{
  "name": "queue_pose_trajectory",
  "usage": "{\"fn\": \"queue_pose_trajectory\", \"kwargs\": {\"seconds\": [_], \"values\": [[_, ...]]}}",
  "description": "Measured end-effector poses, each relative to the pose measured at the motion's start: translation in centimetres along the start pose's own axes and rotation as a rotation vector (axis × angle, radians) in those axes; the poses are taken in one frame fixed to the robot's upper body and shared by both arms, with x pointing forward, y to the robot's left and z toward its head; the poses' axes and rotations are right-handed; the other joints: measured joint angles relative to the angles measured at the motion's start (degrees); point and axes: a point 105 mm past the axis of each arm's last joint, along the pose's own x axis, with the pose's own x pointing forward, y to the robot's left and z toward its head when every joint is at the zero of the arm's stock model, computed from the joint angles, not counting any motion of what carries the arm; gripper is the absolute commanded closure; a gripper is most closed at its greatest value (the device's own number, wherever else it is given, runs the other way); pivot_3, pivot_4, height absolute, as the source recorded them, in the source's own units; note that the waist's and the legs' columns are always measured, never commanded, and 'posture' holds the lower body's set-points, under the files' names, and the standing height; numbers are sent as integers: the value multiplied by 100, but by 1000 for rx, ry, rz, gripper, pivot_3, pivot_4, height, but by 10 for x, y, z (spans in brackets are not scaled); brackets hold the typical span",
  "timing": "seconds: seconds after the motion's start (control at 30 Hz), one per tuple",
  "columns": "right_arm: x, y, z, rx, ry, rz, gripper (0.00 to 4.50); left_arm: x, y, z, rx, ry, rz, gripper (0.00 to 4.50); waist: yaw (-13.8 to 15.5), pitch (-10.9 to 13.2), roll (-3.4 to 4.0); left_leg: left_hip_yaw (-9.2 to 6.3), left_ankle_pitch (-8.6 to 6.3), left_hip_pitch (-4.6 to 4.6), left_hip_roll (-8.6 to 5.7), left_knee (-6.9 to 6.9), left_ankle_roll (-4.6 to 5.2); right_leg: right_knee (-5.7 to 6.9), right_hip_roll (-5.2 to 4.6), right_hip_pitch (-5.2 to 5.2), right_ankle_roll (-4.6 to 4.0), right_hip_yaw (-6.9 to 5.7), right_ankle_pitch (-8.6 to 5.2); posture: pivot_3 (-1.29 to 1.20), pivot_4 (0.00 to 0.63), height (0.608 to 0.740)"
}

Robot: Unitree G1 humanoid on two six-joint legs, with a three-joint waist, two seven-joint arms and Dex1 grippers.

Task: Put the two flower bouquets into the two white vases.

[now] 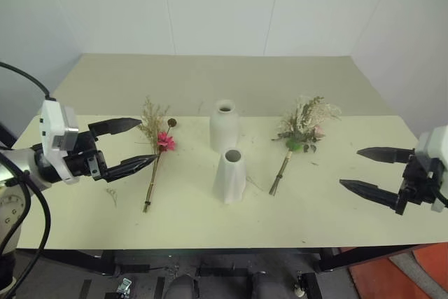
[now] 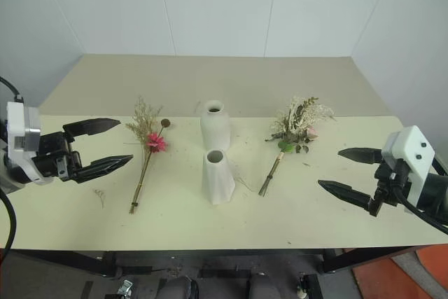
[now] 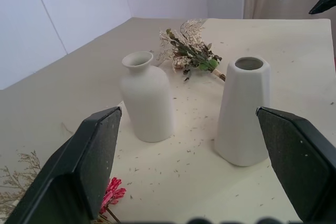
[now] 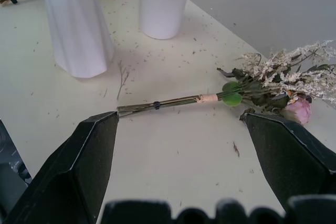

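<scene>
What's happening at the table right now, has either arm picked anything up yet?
Not yet. Both bunches lie flat on the cream table: the slim bouquet with the pink bloom on the left, the bushier cream-and-green bouquet on the right. Between them stand the rounded white vase and, nearer the robot, the cone-shaped white vase, both empty. The left gripper hovers open beside the slim bouquet; the right gripper is open, short of the bushier one.

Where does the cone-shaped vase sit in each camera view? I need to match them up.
Left eye view: cone-shaped vase at table centre, nearer than the rounded vase.
Right eye view: just left of centre, again in front of the rounded vase.
Left wrist view: on the right, beside the rounded vase.
Right wrist view: upper left, its top cut off.
Shared landmark: the rounded vase next to it.
</scene>
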Motion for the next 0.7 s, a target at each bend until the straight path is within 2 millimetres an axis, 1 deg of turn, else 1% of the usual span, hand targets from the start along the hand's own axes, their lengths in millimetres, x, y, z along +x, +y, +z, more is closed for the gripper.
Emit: {"fn": "queue_pose_trajectory", "kwargs": {"seconds": [0.1,0.13,0.2,0.23,0.33,0.47,0.53,0.6,0.7], "values": [[3,0,1,-3,-5,2,0,-2,4,-6,-15,58,41,22,-4,0,0,0,0,1,0,-1,0,2,0,-2,0,0,0,0,150,740],[5,-1,2,-5,-8,1,0,-1,9,-11,-16,113,76,22,-3,0,0,0,0,2,0,-1,0,3,1,-1,0,0,0,0,150,740],[10,-1,7,-21,-26,16,0,4,21,-26,-13,290,145,22,-1,1,0,-1,0,5,-2,1,0,0,2,2,2,4,1,0,150,740],[12,-1,10,-31,-34,21,0,6,24,-31,-11,343,168,22,5,0,1,-1,0,5,-3,1,0,1,0,3,3,4,0,0,150,740],[18,-2,16,-54,-59,33,0,16,32,-44,-46,442,209,22,15,1,-1,-2,0,-3,-3,1,0,-1,1,-3,3,1,0,0,150,740],[27,-7,28,-97,-97,40,0,41,45,-51,-127,517,280,22,23,1,-1,-3,0,-7,-5,2,0,1,1,-4,4,1,0,0,150,740],[30,-9,33,-119,-113,42,0,51,48,-60,-171,588,310,22,15,1,-2,-5,0,-7,-6,1,0,1,1,-5,4,1,0,0,150,740],[33,-8,35,-130,-120,51,0,53,49,-74,-214,682,338,22,-2,1,-2,-7,0,-11,-6,-1,1,0,2,-10,4,1,0,0,150,740],[34,-8,34,-130,-117,49,0,57,46,-88,-247,795,329,22,-13,2,-3,-7,0,-17,-6,1,0,3,2,-16,4,2,0,0,150,740]]}}
